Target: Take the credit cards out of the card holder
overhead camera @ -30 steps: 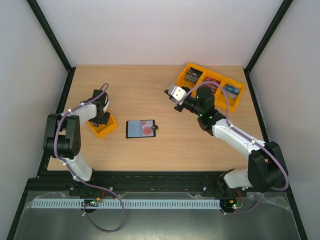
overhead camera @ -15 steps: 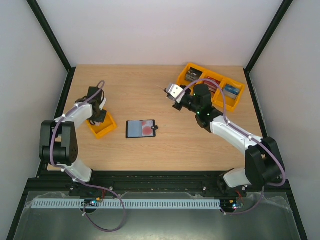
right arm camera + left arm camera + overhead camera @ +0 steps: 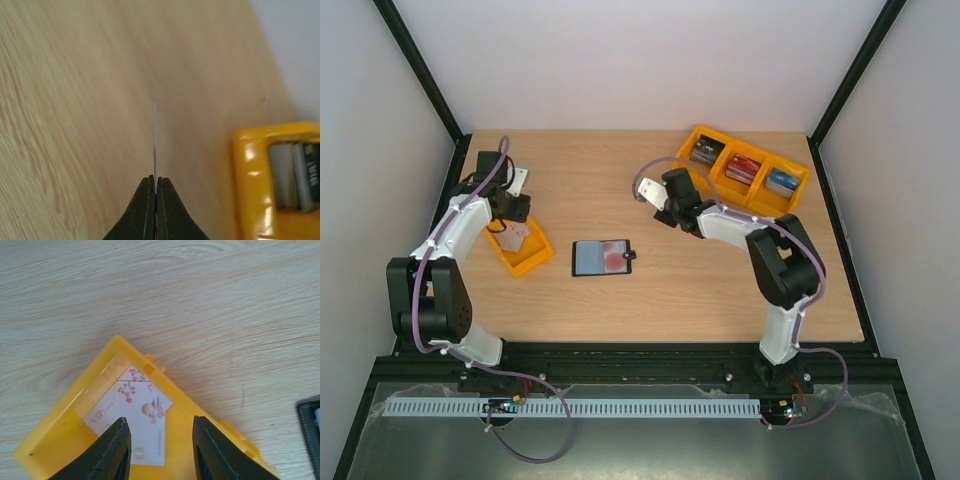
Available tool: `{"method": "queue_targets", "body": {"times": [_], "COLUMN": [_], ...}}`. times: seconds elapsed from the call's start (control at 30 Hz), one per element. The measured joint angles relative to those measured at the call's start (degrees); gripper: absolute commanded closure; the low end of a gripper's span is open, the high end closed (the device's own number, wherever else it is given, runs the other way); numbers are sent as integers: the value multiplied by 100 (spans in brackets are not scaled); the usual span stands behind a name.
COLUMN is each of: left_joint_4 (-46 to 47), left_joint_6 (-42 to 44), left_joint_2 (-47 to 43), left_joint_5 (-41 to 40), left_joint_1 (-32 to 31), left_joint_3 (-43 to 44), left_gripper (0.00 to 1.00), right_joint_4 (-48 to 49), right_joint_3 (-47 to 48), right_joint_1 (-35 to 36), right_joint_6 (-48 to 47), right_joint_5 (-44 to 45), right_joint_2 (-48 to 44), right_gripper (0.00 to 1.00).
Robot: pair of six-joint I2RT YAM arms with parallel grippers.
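The black card holder (image 3: 603, 257) lies open on the table's middle, with a pale card with a red blotch (image 3: 614, 254) in its clear pocket. Its edge shows in the left wrist view (image 3: 311, 432). My left gripper (image 3: 512, 211) is open and empty, hovering over the small yellow tray (image 3: 531, 260). Pale credit cards with red blossom marks (image 3: 144, 422) lie in that tray, between and below my open left gripper (image 3: 161, 440). My right gripper (image 3: 654, 193) is shut on a thin pale credit card (image 3: 154, 142), seen edge-on, held above the table left of the long tray.
A long yellow tray (image 3: 720, 170) with three compartments of dark, red and blue card stacks stands at the back right; its corner shows in the right wrist view (image 3: 252, 180). The small tray (image 3: 65, 435) sits near the table's left edge.
My left gripper has drawn back from the small tray, leaving a card showing in it. My right arm has come down and turned with its card, still left of the long tray.
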Motion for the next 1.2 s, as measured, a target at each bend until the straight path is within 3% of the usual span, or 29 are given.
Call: {"method": "queue_targets", "body": {"times": [0.13,0.27,0.4,0.5,0.6,0.77,0.97,1.2], "left_joint_4": [-66,-144,-208,-236,-232,-48,531,925], "left_joint_6": [-50,-70,-83,-101,-205,-649,-1687,-2339], "left_joint_2": [-4,-39,-144,-245,-365,-514,-549,-90], "left_joint_5": [289,520,713,905,1163,2052,2785,2874], "left_joint_1": [0,-2,-7,-66,-210,-555,-719,-905], "left_joint_3": [37,37,37,26,-48,-474,-1539,-1928], "left_gripper": [55,53,49,44,35,23,21,21], "right_joint_4": [-343,-494,-601,-651,-662,-444,-662,-1176], "right_joint_3": [131,120,122,122,208,295,280,-11], "right_joint_1": [109,221,258,260,278,358,960,1449], "right_joint_6": [-37,-13,153,483,1403,4000,6227,7193], "right_joint_5": [699,879,837,645,267,-407,-448,-334], "right_joint_2": [632,780,715,498,118,-417,-216,315], "right_gripper": [73,40,28,26,26,24,32,39]}}
